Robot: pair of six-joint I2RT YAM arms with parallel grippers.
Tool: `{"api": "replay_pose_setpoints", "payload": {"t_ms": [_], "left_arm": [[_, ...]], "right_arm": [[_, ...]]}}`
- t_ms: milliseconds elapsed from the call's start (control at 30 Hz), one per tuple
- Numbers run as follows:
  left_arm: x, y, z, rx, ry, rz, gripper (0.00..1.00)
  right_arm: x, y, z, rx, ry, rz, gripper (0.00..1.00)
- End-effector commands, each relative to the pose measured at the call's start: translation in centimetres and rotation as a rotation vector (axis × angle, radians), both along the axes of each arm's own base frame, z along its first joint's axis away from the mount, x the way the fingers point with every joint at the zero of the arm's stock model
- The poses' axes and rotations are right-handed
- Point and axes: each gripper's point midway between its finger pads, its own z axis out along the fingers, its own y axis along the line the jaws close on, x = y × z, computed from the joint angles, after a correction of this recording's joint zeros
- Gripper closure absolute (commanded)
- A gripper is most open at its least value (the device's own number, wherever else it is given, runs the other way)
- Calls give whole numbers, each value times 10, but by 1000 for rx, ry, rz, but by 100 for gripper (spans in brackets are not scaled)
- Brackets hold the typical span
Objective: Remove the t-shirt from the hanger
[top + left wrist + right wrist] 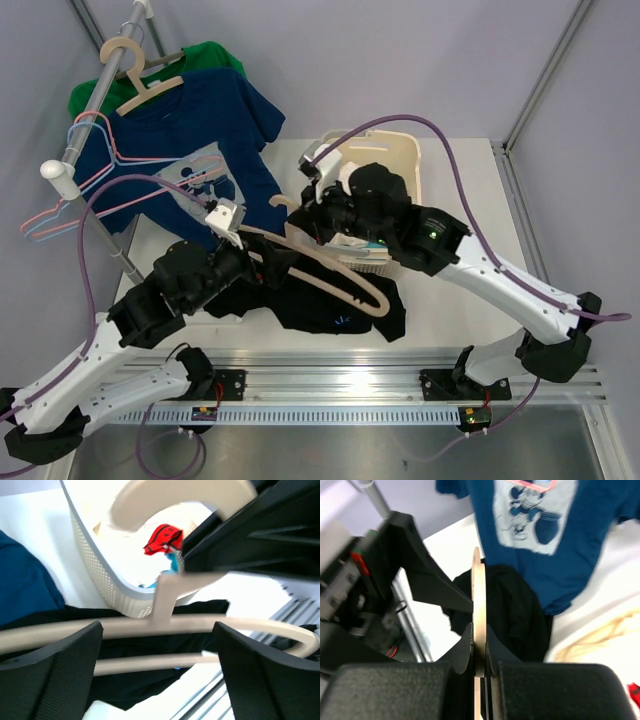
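A black t-shirt [335, 305] lies crumpled on the white table in front of the basket. A beige hanger [340, 272] is held in the air well above it, its bars showing bare. My right gripper [305, 222] is shut on the hanger's neck, seen edge-on in the right wrist view [479, 605] between the pads. My left gripper [262, 268] is open, its fingers [50, 675] wide apart on either side of the hanger's bars [200, 625], touching nothing. The black shirt [145, 680] lies below the bars.
A white mesh basket [405, 160] holding red and teal clothes stands behind the right arm. At the back left a rack [85, 130] carries a blue printed t-shirt [215, 140], a green shirt and pink wire hangers. A metal rail [400, 365] runs along the near edge.
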Motion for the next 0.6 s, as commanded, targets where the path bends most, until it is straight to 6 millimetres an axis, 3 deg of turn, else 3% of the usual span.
{"api": "replay_pose_setpoints", "payload": {"t_ms": [0,100,267,400,467,500,567], "left_arm": [[-12,3,48,-138,-68,-35,3],[-24,2,67,-193,-81,-81,1],[-25,-12,67,-251,-26,-111,1],[-24,-31,80,-387,-34,-163,5],[-22,-40,77,-430,2,-174,6],[-21,-44,86,-477,-13,-184,7],[-19,-51,81,-536,28,-188,8]], "right_arm": [[4,-39,72,167,-156,-116,100],[-2,-56,91,215,-178,-141,100],[-10,-64,113,293,-188,-134,100],[-10,-62,116,340,-200,-137,100],[-9,-60,116,352,-208,-134,100],[-8,-58,115,353,-208,-131,100],[-7,-56,116,367,-214,-129,100]]}}
